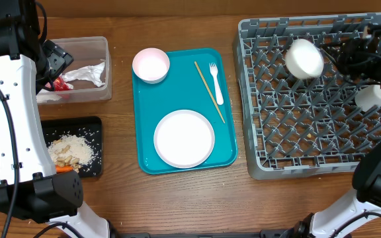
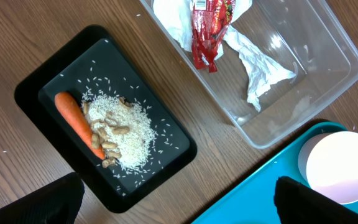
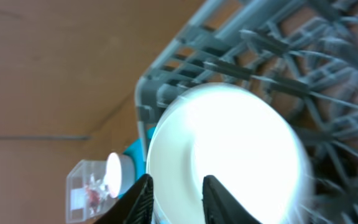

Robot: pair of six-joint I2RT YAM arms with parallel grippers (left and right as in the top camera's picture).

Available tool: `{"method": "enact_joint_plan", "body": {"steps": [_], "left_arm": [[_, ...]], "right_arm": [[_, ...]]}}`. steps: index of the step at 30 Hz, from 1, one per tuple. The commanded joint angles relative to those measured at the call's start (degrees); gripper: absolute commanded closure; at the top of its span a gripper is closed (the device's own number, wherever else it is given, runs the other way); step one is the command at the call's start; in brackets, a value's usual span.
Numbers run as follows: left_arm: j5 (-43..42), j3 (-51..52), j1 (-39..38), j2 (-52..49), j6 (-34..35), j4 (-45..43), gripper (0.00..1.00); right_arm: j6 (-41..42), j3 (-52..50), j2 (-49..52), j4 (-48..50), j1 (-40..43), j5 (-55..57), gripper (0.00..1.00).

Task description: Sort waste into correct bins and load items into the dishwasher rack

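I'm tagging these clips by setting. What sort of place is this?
Probably a lab mock-up of a dish-clearing station rather than a real kitchen: a grey dishwasher rack and a teal tray sit on a wooden table, with waste sorted into a clear tub and a black tray.

You will find no legible text, brand, number or sign in any view; only the red wrapper (image 2: 210, 28) in the clear tub (image 2: 319, 59) bears print, too blurred to read.
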State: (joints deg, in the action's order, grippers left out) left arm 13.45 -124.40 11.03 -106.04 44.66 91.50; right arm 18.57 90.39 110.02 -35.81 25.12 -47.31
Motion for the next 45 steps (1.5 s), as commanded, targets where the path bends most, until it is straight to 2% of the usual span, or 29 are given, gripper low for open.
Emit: {"method": "enact_joint_plan", "body": {"steps": [1, 8, 9, 13, 15, 20, 21, 25, 30, 31, 33, 36, 37, 45], "left_arm": [[0.20, -0.20, 0.20, -0.04, 0.37, -0.04, 0.00], [0.20, -0.20, 0.20, -0.04, 0.37, -0.04, 0.00], [0.20, -0.20, 0.20, -0.04, 0.37, -0.04, 0.00], [0.20, -0.20, 0.20, -0.04, 0.37, -0.04, 0.00], [0.20, -0.20, 0.20, -0.04, 0.37, -0.04, 0.00], [0.20, -0.20, 0.20, -0.04, 0.37, -0.04, 0.00], [0.20, -0.20, 0.20, -0.04, 0.37, -0.04, 0.00], [0.20, -0.20, 0.20, -0.04, 0.37, -0.04, 0.00], [0.20, -0.20, 0.20, -0.04, 0.37, -0.04, 0.00], [0.20, -0.20, 0.20, -0.04, 0.37, -0.04, 0.00], [0.20, -0.20, 0.20, -0.04, 0.37, -0.04, 0.00], [0.20, -0.20, 0.20, -0.04, 0.37, -0.04, 0.00], [0.20, -0.20, 0.20, -0.04, 0.37, -0.04, 0.00], [0.20, -0.20, 0.20, -0.04, 0.37, -0.04, 0.00]], "right_arm": [[-0.31, 2.38, -0.57, -2.51, 0.76, 8.39, 0.69], [-0.46, 2.38, -2.78, -4.39, 0.13, 9.60, 0.65], [-0.44, 2.36, -2.78, -5.64, -0.39, 12.26, 0.64], [-0.90, 2.25, -2.75, -12.04, -6.58, 35.21, 0.64], [-0.98, 2.25, -2.75, -12.33, -10.16, 40.46, 0.61], [-0.31, 2.25, -2.69, -10.95, -14.56, 41.40, 0.61], [0.39, 2.25, -2.67, -11.13, -14.58, 41.79, 0.63], [2.73, 2.25, -2.64, -14.05, -14.56, 45.11, 0.96], [4.24, 2.49, -5.62, -14.67, -13.84, 46.31, 0.96], [4.24, 2.89, -6.58, -14.69, -13.68, 48.50, 0.96], [4.20, 4.28, -9.22, -15.61, -13.49, 60.22, 0.96], [4.17, 5.38, -12.76, -17.79, -14.69, 88.35, 0.96], [4.20, 5.38, -12.85, -17.97, -14.91, 92.08, 0.96], [3.76, 2.69, -9.14, -17.66, -15.96, 102.16, 0.96]]}}
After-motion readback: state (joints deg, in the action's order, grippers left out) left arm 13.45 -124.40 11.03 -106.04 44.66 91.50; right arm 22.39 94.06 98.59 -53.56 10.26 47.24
